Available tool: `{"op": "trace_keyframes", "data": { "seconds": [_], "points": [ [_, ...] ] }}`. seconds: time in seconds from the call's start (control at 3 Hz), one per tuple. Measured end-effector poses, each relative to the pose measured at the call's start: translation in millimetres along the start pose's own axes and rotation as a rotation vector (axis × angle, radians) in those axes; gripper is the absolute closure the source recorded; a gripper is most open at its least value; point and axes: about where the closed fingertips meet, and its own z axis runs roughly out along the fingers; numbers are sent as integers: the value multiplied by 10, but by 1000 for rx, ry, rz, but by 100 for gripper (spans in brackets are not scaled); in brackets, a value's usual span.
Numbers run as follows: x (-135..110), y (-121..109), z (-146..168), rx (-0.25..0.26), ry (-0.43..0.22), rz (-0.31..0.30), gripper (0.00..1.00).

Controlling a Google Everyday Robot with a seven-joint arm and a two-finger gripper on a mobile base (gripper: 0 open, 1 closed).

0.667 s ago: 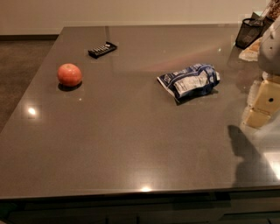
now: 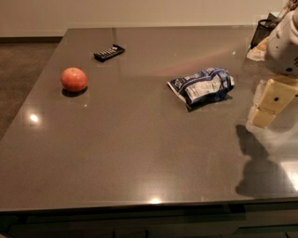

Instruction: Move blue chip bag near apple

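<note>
Counter (image 2: 139,153): glossy grey-brown slab filling most of the view, with small light glints on the left and at the near edge. Pale wall (image 2: 139,11) runs behind it; dark floor (image 2: 23,65) at left.

Container: one dark mesh basket (image 2: 261,31) at the far right corner. Contents cannot be made out.

Writing: none legible. Blue chip bag (image 2: 202,86) shows white print on dark blue, unreadable. Black packet (image 2: 109,52), flat, far left of centre, carries pale marks, also unreadable.

Positions: bag lies crumpled on the counter, right of centre. Apple (image 2: 74,79) sits on the left side, well apart from the bag, with the packet beyond it.

Hand (image 2: 267,109): beige, above the counter at the right edge, just right of the bag and not touching it. Grip is empty; whether it is open or closed cannot be told. Its shadow (image 2: 260,172) falls on the near right of the counter.
</note>
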Motion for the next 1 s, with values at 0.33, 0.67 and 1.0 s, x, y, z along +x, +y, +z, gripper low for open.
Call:
{"op": "trace_keyframes", "data": {
  "seconds": [0.33,0.67,1.0],
  "points": [
    [-95,-353,232,30,-38,1,0],
    [-173,-728,516,54,-68,14,0],
    [-163,-1014,798,57,-70,32,0]
  ]
}}
